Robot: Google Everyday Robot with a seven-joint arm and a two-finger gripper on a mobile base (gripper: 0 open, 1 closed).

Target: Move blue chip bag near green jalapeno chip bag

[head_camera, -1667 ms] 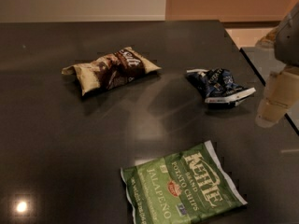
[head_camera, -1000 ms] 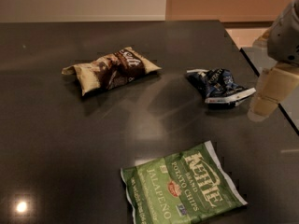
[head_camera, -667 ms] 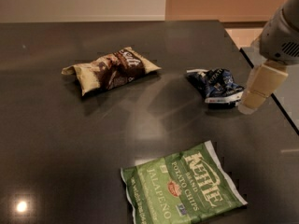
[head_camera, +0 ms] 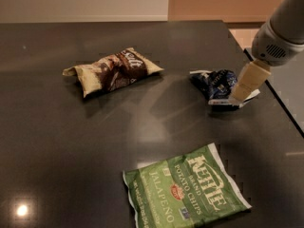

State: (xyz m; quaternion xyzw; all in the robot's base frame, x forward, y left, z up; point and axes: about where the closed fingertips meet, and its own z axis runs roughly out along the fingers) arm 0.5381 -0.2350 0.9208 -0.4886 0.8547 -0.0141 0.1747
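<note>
The blue chip bag (head_camera: 216, 85) is small, dark navy with white edges, and lies on the dark table at the right. The green jalapeno chip bag (head_camera: 186, 189) lies flat near the front edge, well below the blue bag. My gripper (head_camera: 244, 90) comes in from the upper right on a grey-white arm. Its tan finger (head_camera: 248, 81) stands over the right end of the blue bag, at or just above it.
A brown-and-tan chip bag (head_camera: 112, 71) lies at the left middle of the dark glossy table (head_camera: 71, 146). The table's right edge (head_camera: 273, 94) runs diagonally just right of the blue bag. A bright light reflection sits at the front left.
My gripper has moved left and down from beyond the table's right edge to the right end of the blue bag. The three bags have not moved.
</note>
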